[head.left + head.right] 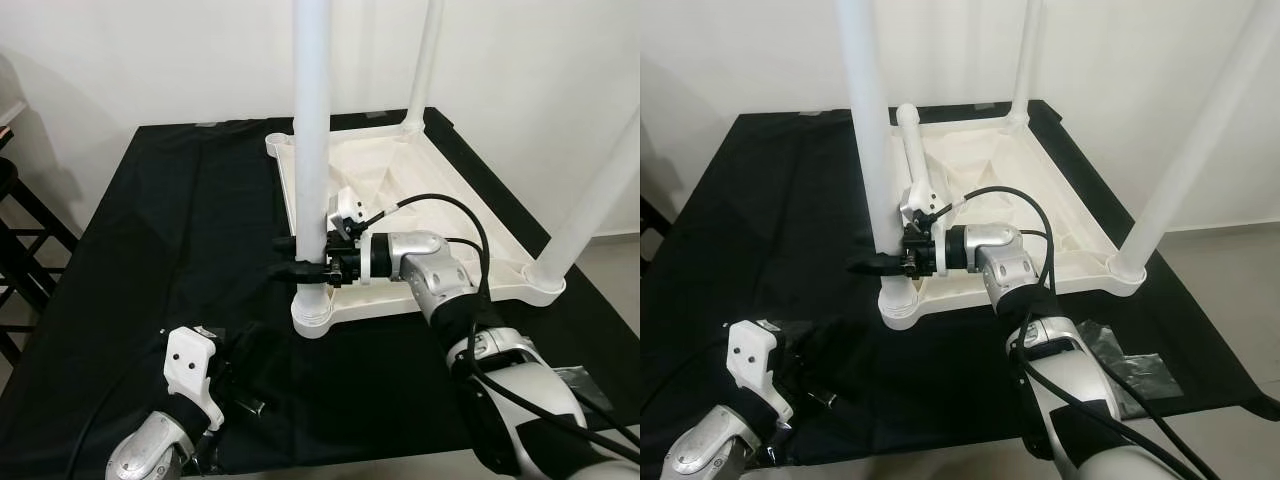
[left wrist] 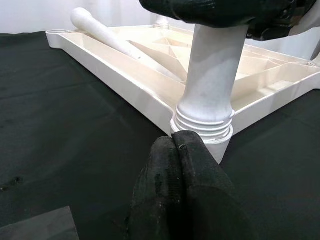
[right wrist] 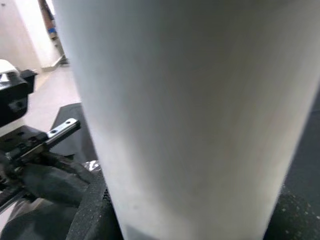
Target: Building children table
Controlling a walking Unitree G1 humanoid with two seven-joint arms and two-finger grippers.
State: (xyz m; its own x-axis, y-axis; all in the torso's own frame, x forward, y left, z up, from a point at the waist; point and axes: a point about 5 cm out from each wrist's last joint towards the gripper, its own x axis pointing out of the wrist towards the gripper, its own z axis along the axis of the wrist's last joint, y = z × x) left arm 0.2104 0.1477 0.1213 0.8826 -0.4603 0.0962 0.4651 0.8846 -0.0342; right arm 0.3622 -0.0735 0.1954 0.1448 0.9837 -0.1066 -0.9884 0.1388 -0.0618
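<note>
Table top (image 1: 430, 190), white plastic, lies upside down on a black cloth (image 1: 150, 240) that covers a low surface in front of a pale wall (image 1: 150, 60). Three legs stand upright in its corner sockets, and all three are cut off by the upper edge of the head views, so their ends cannot be seen. A fourth leg (image 1: 920, 165) lies loose inside the tray-like underside, along the edge on the robot's left, reaching toward the far left corner.

The right gripper (image 1: 300, 256) reaches across the underside to the near left leg (image 1: 312, 120), its black fingers closed around the leg just above the ribbed socket (image 2: 204, 125). In the right wrist view the leg (image 3: 190, 115) is so close that it is a blurred white mass.

The left gripper (image 2: 176, 150) hangs low over the cloth, near the front edge, with its two fingers pressed together and holding nothing; its tips point at the base of the same corner, close to the socket but whether they touch it cannot be told.

A crumpled clear plastic bag (image 1: 1130, 370) lies on the cloth to the robot's right.
</note>
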